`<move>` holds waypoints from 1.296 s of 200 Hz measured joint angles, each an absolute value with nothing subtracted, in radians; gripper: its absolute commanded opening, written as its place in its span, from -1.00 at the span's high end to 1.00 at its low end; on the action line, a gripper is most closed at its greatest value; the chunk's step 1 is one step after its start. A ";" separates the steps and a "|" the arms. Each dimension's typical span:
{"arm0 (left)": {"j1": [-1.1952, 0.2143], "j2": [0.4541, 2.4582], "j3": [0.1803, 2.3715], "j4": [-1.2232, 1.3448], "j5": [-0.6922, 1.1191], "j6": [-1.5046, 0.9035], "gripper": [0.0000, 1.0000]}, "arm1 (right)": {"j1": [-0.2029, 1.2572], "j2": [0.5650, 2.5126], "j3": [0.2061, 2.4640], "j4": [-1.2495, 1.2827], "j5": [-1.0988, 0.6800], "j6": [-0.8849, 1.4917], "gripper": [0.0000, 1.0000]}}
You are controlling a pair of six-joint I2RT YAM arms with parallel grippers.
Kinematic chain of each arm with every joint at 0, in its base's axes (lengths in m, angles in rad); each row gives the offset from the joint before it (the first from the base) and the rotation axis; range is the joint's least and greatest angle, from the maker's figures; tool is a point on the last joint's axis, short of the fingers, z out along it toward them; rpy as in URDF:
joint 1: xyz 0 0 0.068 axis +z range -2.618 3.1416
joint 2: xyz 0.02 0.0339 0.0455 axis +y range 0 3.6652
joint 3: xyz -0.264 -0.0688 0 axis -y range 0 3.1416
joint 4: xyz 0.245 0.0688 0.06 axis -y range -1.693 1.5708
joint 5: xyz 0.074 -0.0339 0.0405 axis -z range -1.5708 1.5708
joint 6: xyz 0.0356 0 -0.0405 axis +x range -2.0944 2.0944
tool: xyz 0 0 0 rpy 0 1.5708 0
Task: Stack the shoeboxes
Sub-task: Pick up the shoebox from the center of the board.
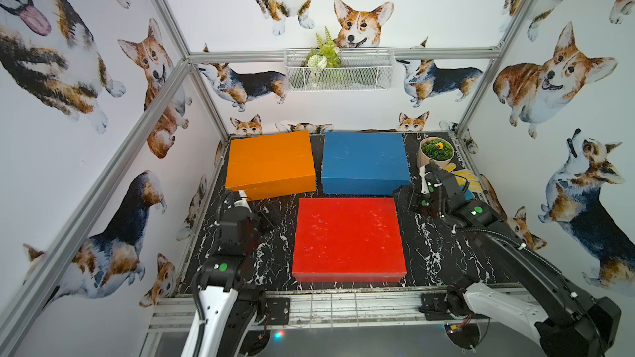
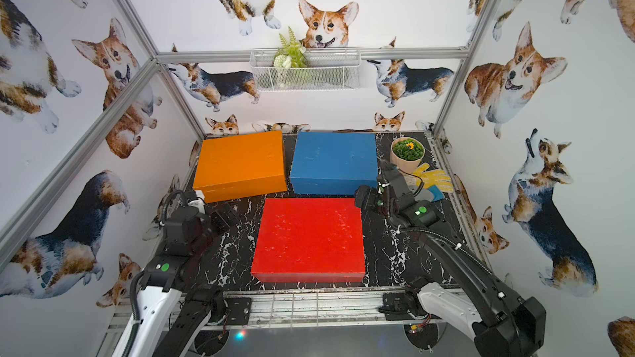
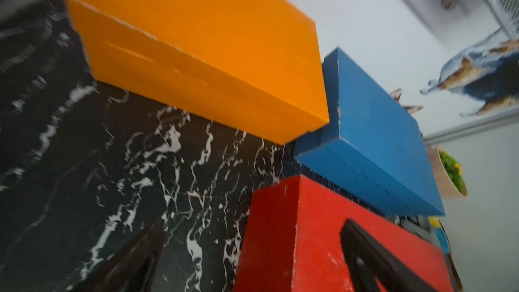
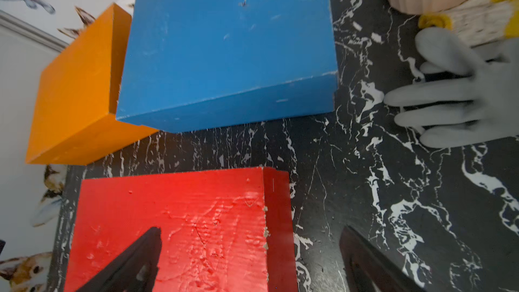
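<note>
The red box [image 1: 347,238] lies flat on the black marble table [image 1: 240,262] nearest my base, with the orange box [image 1: 269,163] behind it to my left and the blue box [image 1: 364,159] behind to my right, none stacked. Both my left claw [image 3: 254,224] and right claw [image 4: 251,230] gape wide, holding nothing, each in the air just outside a far corner of the red box. A potted plant [image 1: 436,151] and gloves [image 1: 464,178] sit beyond my right claw.
</note>
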State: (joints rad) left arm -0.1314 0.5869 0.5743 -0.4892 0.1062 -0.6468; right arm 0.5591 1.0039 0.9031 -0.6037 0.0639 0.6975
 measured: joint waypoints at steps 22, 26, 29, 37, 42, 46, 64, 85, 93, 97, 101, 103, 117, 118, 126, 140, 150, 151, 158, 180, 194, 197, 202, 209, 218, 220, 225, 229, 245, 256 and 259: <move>-0.131 0.645 0.548 -0.473 0.238 -0.651 -1.00 | 0.576 1.017 0.849 -0.602 0.086 0.722 -1.00; -0.131 0.650 0.545 -0.466 0.255 -0.651 -1.00 | 0.576 1.021 0.840 -0.602 0.088 0.728 -1.00; -0.131 0.656 0.542 -0.461 0.268 -0.651 -1.00 | 0.577 1.024 0.835 -0.601 0.088 0.731 -1.00; -0.131 0.674 0.535 -0.443 0.298 -0.651 -1.00 | 0.578 1.032 0.820 -0.596 0.089 0.738 -1.00; -0.131 0.685 0.532 -0.432 0.315 -0.652 -1.00 | 0.578 1.035 0.813 -0.591 0.088 0.742 -1.00; -0.132 0.698 0.529 -0.422 0.329 -0.652 -1.00 | 0.579 1.039 0.804 -0.583 0.084 0.746 -1.00; -0.136 0.768 0.514 -0.376 0.387 -0.659 -1.00 | 0.582 1.050 0.763 -0.545 0.073 0.765 -1.00; -0.147 0.818 0.491 -0.333 0.438 -0.667 -1.00 | 0.582 1.069 0.715 -0.492 0.039 0.787 -1.00; -0.152 0.825 0.486 -0.318 0.450 -0.667 -1.00 | 0.582 1.079 0.698 -0.466 0.022 0.797 -1.00; -0.154 0.826 0.485 -0.312 0.454 -0.667 -1.00 | 0.580 1.084 0.690 -0.441 0.012 0.808 -1.00; -0.157 0.828 0.484 -0.304 0.460 -0.668 -1.00 | 0.580 1.088 0.686 -0.427 0.010 0.809 -1.00; -0.158 0.830 0.483 -0.302 0.462 -0.668 -1.00 | 0.580 1.090 0.683 -0.418 0.009 0.810 -1.00; -0.173 0.847 0.479 -0.272 0.475 -0.674 -1.00 | 0.581 1.104 0.661 -0.356 -0.013 0.825 -1.00; -0.173 0.847 0.479 -0.272 0.475 -0.674 -1.00 | 0.581 1.104 0.661 -0.356 -0.013 0.825 -1.00; -0.189 0.861 0.478 -0.263 0.476 -0.675 -1.00 | 0.581 1.114 0.652 -0.329 -0.022 0.837 -1.00; -0.236 0.898 0.477 -0.241 0.471 -0.679 -1.00 | 0.581 1.139 0.646 -0.287 -0.034 0.846 -1.00; -0.264 0.925 0.475 -0.225 0.465 -0.685 -1.00 | 0.581 1.156 0.644 -0.250 -0.050 0.852 -1.00; -0.270 0.929 0.474 -0.222 0.463 -0.685 -1.00 | 0.582 1.158 0.643 -0.243 -0.052 0.854 -1.00; -0.287 0.947 0.473 -0.210 0.459 -0.687 -1.00 | 0.582 1.164 0.640 -0.232 -0.057 0.863 -1.00; -0.329 0.989 0.471 -0.187 0.416 -0.694 -0.95 | 0.583 1.169 0.626 -0.194 -0.062 0.871 -1.00; -0.342 1.001 0.471 -0.171 0.398 -0.699 -0.89 | 0.585 1.172 0.618 -0.170 -0.062 0.892 -1.00; -0.344 1.003 0.471 -0.168 0.396 -0.700 -0.87 | 0.587 1.173 0.617 -0.167 -0.062 0.892 -1.00; -0.345 1.005 0.471 -0.164 0.393 -0.700 -0.84 | 0.590 1.173 0.616 -0.162 -0.062 0.892 -1.00; -0.349 1.008 0.471 -0.156 0.389 -0.703 -0.81 | 0.595 1.173 0.614 -0.159 -0.059 0.894 -1.00; -0.352 1.011 0.471 -0.148 0.383 -0.704 -0.78 | 0.602 1.173 0.614 -0.158 -0.054 0.896 -1.00; -0.353 1.012 0.471 -0.147 0.382 -0.704 -0.78 | 0.603 1.173 0.614 -0.157 -0.053 0.897 -1.00; -0.354 1.015 0.471 -0.143 0.381 -0.707 -0.76 | 0.606 1.172 0.614 -0.157 -0.049 0.902 -1.00; -0.355 1.016 0.471 -0.141 0.380 -0.708 -0.75 | 0.609 1.172 0.614 -0.157 -0.047 0.910 -0.99; -0.366 1.024 0.472 -0.120 0.384 -0.719 -0.72 | 0.624 1.171 0.614 -0.158 -0.058 0.916 -0.95; -0.373 1.028 0.476 -0.119 0.385 -0.729 -0.71 | 0.629 1.166 0.615 -0.162 -0.060 0.912 -0.86; -0.374 1.029 0.478 -0.120 0.384 -0.731 -0.71 | 0.629 1.165 0.615 -0.163 -0.060 0.912 -0.83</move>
State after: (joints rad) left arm -0.3744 1.0294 0.4782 -0.1196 0.3836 -0.7311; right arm 0.6292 1.1652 0.6147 -0.1631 -0.0601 0.9123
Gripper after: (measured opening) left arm 0.861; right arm 0.971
